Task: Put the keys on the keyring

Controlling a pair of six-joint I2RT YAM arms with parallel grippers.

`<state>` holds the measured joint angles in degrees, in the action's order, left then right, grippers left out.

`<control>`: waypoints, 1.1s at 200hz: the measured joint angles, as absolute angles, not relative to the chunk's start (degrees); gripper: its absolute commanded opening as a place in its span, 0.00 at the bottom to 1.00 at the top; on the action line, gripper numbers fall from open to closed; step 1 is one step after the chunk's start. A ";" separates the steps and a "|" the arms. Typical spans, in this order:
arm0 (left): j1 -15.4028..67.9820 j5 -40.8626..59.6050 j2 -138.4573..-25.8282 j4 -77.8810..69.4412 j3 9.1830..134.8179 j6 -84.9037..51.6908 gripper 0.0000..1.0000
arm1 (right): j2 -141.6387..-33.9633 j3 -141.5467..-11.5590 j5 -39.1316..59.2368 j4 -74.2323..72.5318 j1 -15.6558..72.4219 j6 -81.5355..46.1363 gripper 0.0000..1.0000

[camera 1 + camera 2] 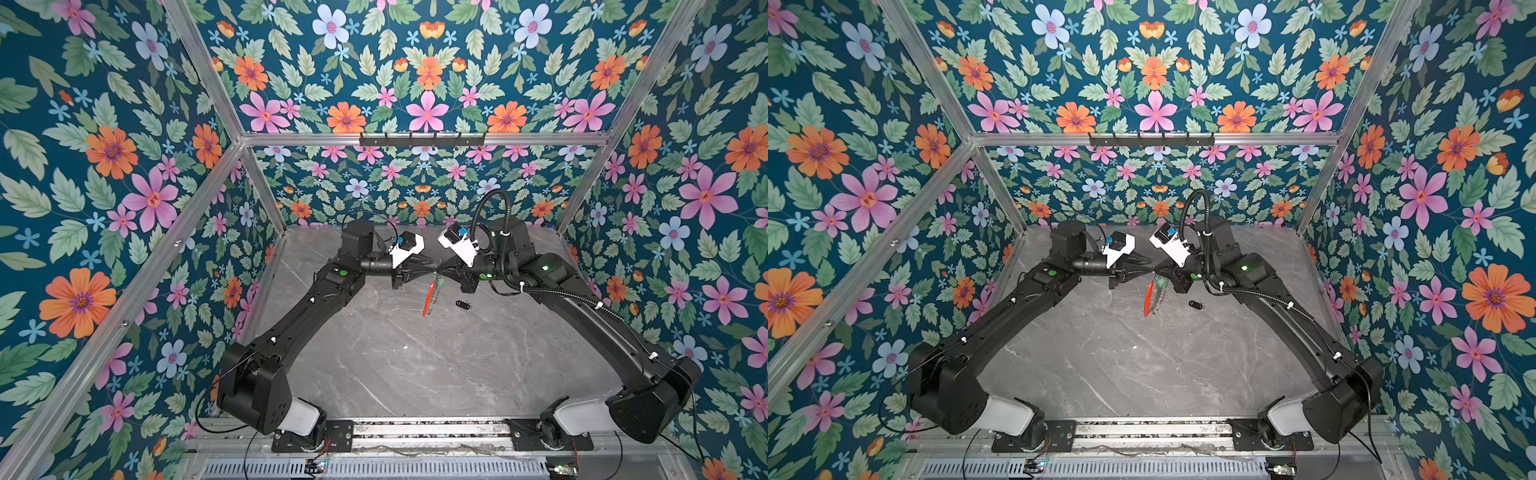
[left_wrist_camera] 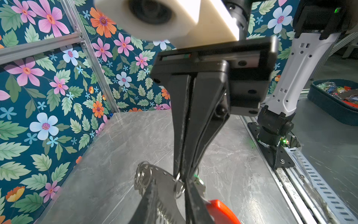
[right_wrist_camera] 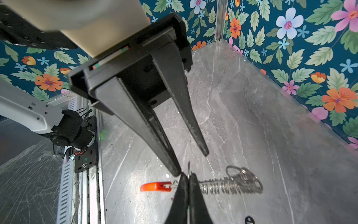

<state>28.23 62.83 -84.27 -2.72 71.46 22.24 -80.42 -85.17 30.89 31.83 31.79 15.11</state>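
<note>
The keyring [image 1: 429, 298] hangs edge-on above the grey table, its red-orange arc lowest. My right gripper [image 3: 188, 175] is shut on a small split ring [image 2: 179, 186] at the hoop's grey rim [image 2: 166, 184], and the hoop hangs from it. The green-tagged key [image 1: 439, 283] shows right beside those tips, and its green tag [image 2: 198, 179] is half hidden. My left gripper [image 3: 190, 162] faces the right one with its fingers apart. One of its fingertips [image 3: 176, 170] sits against the pinched ring, and the hoop shows between its fingers. The black-fob key [image 1: 462, 305] lies on the table.
A black hook rail [image 1: 422, 140] crosses the back wall. Flowered walls and aluminium posts close in the table [image 1: 415, 365] on three sides. The arm bases sit on a metal rail [image 1: 428, 428] at the front. A dark blue tray [image 2: 333, 100] of odds stands outside.
</note>
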 measured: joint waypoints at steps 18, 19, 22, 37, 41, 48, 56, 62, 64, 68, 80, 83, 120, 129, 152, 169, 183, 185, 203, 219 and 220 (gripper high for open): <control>28.23 63.35 -84.60 -2.70 71.83 21.41 0.24 | -80.25 -85.10 30.96 31.59 31.79 15.05 0.00; 28.23 63.37 -84.60 -2.70 71.85 21.34 0.24 | -80.23 -85.10 30.96 31.55 31.79 15.05 0.00; 28.23 63.48 -84.62 -2.70 71.90 21.26 0.23 | -80.20 -85.06 30.96 31.48 31.79 14.98 0.00; 28.23 64.20 -84.71 -2.59 71.99 21.19 0.14 | -80.09 -84.86 31.20 31.27 31.79 14.87 0.00; 28.23 64.47 -84.71 -2.55 71.99 21.04 0.10 | -80.07 -84.79 31.27 31.16 31.79 14.81 0.00; 28.23 64.95 -84.68 -2.44 71.99 21.04 0.03 | -80.07 -84.77 31.27 30.92 31.77 14.46 0.00; 28.21 64.51 -84.62 -2.48 71.99 21.06 0.00 | -80.07 -84.77 31.68 30.85 31.70 14.26 0.00; 28.21 64.71 -84.62 -2.55 72.05 21.26 0.00 | -80.07 -84.75 31.42 30.63 31.70 14.04 0.00; 28.21 64.75 -84.60 -2.48 72.03 21.21 0.00 | -80.07 -84.75 31.46 30.65 31.75 14.02 0.00; 28.16 64.84 -84.58 -2.50 72.03 21.12 0.00 | -80.07 -84.75 31.70 30.65 31.75 14.00 0.00; 28.16 64.88 -84.49 -2.50 72.01 21.10 0.00 | -80.07 -84.75 31.83 30.61 31.77 13.80 0.00; 28.16 64.90 -84.47 -2.52 71.96 21.10 0.00 | -80.07 -84.75 31.88 30.61 31.77 13.74 0.00; 28.14 65.10 -83.88 -2.79 71.00 21.12 0.00 | -79.70 -83.90 32.29 29.82 31.83 12.16 0.00; 28.12 65.01 -83.40 -3.95 70.19 20.93 0.00 | -79.29 -83.33 32.25 29.23 31.88 11.75 0.00; 28.01 64.47 -82.15 -12.56 66.13 15.88 0.00 | -78.02 -81.56 31.53 26.55 31.97 8.86 0.00; 27.79 63.83 -81.95 -19.77 63.51 10.35 0.00 | -77.60 -80.88 31.38 24.91 31.83 7.11 0.00; 27.79 63.20 -82.00 -23.81 62.54 7.14 0.00 | -77.25 -80.36 31.33 23.20 31.75 6.02 0.00; 27.79 63.13 -82.00 -24.29 62.46 6.79 0.00 | -77.19 -80.27 31.33 22.90 31.75 5.98 0.00; 27.75 62.81 -82.06 -27.46 62.08 3.92 0.00 | -76.86 -79.85 31.35 21.08 31.70 4.73 0.00; 27.75 61.91 -82.04 -28.75 61.98 2.26 0.00 | -76.86 -79.83 31.33 20.10 31.64 4.36 0.00; 27.75 61.78 -82.02 -28.77 61.95 2.07 0.00 | -76.84 -79.81 31.35 20.05 31.64 4.34 0.00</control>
<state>27.75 61.78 -82.02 -28.77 61.95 2.07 -76.84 -79.81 31.35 20.05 31.64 4.34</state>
